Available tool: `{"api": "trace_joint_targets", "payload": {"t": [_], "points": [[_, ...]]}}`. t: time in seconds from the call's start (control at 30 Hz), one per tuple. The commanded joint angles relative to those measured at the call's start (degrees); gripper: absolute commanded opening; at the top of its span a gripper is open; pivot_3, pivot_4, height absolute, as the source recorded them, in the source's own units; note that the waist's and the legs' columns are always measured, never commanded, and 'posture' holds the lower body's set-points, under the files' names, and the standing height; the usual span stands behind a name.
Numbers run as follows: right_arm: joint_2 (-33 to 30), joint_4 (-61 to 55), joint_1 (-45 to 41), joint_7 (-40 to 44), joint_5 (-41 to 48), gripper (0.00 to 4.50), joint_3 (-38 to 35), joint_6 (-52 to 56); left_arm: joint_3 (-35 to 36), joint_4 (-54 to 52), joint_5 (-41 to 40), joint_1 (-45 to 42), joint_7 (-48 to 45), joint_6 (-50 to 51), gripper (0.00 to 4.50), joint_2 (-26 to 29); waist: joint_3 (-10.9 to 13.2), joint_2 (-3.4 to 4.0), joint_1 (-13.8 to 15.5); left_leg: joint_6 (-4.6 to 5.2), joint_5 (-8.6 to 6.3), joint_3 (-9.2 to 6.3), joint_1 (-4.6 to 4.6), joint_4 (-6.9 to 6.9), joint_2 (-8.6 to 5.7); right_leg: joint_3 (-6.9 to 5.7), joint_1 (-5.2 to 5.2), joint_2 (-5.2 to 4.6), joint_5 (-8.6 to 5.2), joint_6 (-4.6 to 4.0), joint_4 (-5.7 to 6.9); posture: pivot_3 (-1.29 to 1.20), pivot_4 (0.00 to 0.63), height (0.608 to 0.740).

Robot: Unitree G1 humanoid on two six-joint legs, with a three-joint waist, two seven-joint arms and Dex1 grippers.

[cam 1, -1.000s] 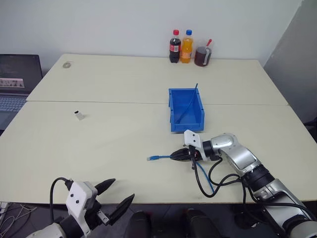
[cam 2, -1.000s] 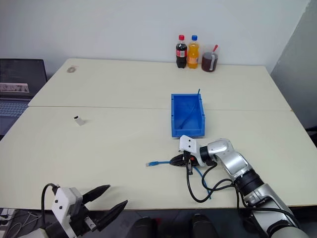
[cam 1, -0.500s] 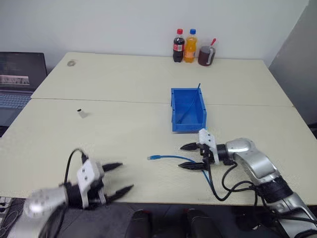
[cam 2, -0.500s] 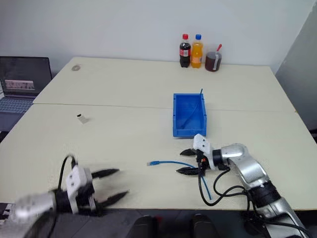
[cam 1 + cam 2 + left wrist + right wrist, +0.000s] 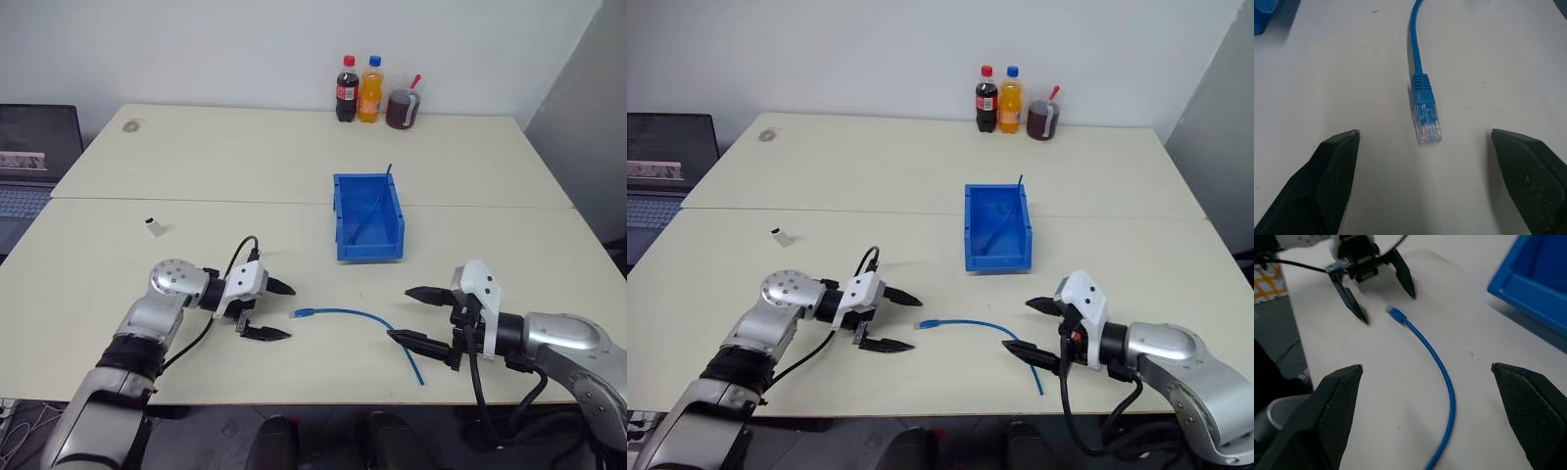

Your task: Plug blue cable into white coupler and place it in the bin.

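Left wrist view is showing the left gripper (image 5: 1422, 142) spread wide around the blue cable (image 5: 358, 318)'s clear plug, lying loose on the table (image 5: 245, 176). The right gripper (image 5: 423, 315) is gaping empty near its other end. Closing off-centre could skid the plug away. The white coupler (image 5: 156, 228) is sitting far left, its socket unreadable; the bin (image 5: 367, 217) is hiding its contents.

Bare tabletop (image 5: 245, 235) lies between the open left gripper (image 5: 277, 310) and the open right gripper (image 5: 413, 315), crossed only by the blue cable (image 5: 358, 318). The bin (image 5: 367, 218) stands behind it mid-table; bottles (image 5: 358, 90) and a cup (image 5: 401, 110) line the far edge.
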Motion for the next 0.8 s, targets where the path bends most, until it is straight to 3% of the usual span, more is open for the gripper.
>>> {"api": "trace_joint_targets", "payload": {"t": [0.03,0.37,0.67,0.8], "points": [[-0.2,-1.9,3.6,-3.2,-0.9,4.50,-3.0,-2.4,-2.8,5.7,3.3,-1.9,-1.9,-4.6,4.13,-1.2,0.0,-0.01,0.0,0.00,0.00,0.00,0.01,0.03,0.00,0.02,0.02,0.00,0.02,0.03,0.01,0.00,0.150,0.740],[1.0,-5.8,8.6,-8.6,-0.5,4.50,-3.1,-4.1,-4.8,7.6,4.6,-3.2,-5.9,-3.7,2.07,-0.6,-0.2,0.06,-0.2,0.01,0.00,0.02,0.08,0.03,0.04,0.08,0.06,0.04,0.04,0.08,0.02,0.00,0.150,0.740],[1.4,-5.3,7.5,-10.4,0.4,4.50,-2.3,-4.7,-8.1,3.1,2.9,-1.7,-6.1,0.4,0.31,3.7,-0.4,0.14,-0.4,0.01,0.00,0.03,0.13,0.01,0.09,0.11,0.06,0.07,0.03,0.07,0.03,0.00,0.150,0.740],[1.2,-4.8,6.8,-10.4,1.0,4.50,-2.1,-4.7,-8.6,-0.2,0.9,0.7,-6.1,2.6,0.26,6.1,-0.5,0.22,-0.9,0.01,0.00,0.02,0.17,-0.02,0.14,0.13,0.06,0.12,0.02,0.03,0.05,0.00,0.150,0.740]]}}
